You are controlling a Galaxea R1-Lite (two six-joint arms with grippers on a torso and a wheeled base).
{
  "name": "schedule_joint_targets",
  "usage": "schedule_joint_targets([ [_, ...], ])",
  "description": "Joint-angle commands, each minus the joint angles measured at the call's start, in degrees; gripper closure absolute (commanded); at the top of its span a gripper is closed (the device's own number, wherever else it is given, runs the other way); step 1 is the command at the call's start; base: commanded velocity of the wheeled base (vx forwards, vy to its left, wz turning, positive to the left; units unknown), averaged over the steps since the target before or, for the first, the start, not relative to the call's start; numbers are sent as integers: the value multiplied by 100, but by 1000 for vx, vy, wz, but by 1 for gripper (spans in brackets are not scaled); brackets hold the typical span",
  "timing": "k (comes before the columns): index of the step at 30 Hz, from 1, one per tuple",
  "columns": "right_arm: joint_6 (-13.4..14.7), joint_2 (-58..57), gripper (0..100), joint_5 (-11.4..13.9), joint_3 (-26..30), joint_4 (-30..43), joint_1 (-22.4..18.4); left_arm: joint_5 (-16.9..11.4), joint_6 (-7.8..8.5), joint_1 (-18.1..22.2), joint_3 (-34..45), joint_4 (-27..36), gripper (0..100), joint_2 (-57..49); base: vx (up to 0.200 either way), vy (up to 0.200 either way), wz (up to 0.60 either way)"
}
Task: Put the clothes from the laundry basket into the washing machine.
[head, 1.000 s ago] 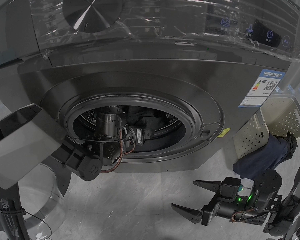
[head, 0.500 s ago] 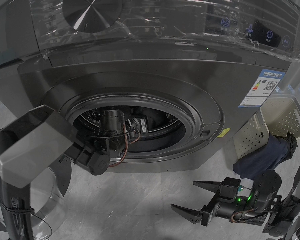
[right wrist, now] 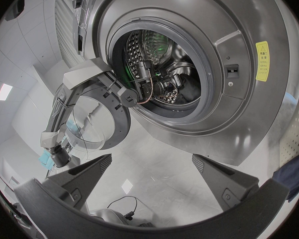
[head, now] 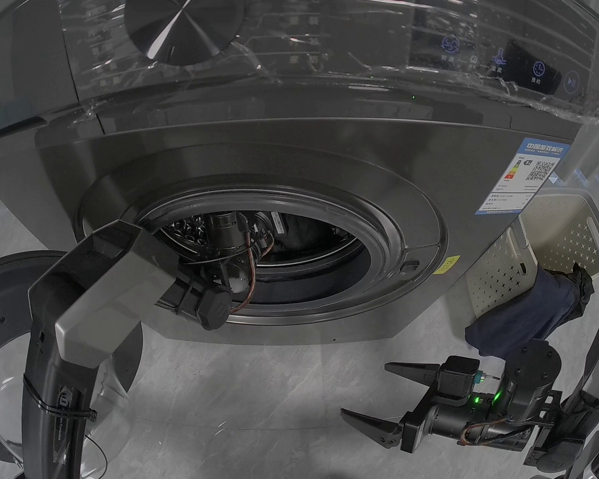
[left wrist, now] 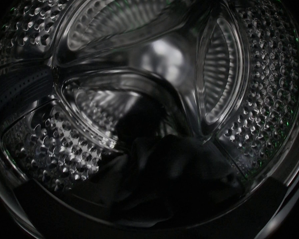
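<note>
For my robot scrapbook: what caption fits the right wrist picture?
Open right pincer above the floor, other arm inside the washing machine near dark clothes.

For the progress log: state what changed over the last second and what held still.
The left arm swung its elbow in toward the washing machine, and its wrist turned from sideways to deeper into the drum. Its gripper went from wide open to about half open. The open right hand, the laundry basket and the navy garment over its edge stayed put.
</note>
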Motion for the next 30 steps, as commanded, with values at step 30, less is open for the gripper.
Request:
schedule_joint_targets([
  [30,-1,-5,0,1,-6,-2,22,-860,-71,-785,2988,1545,0,-2457,0,0,0],
])
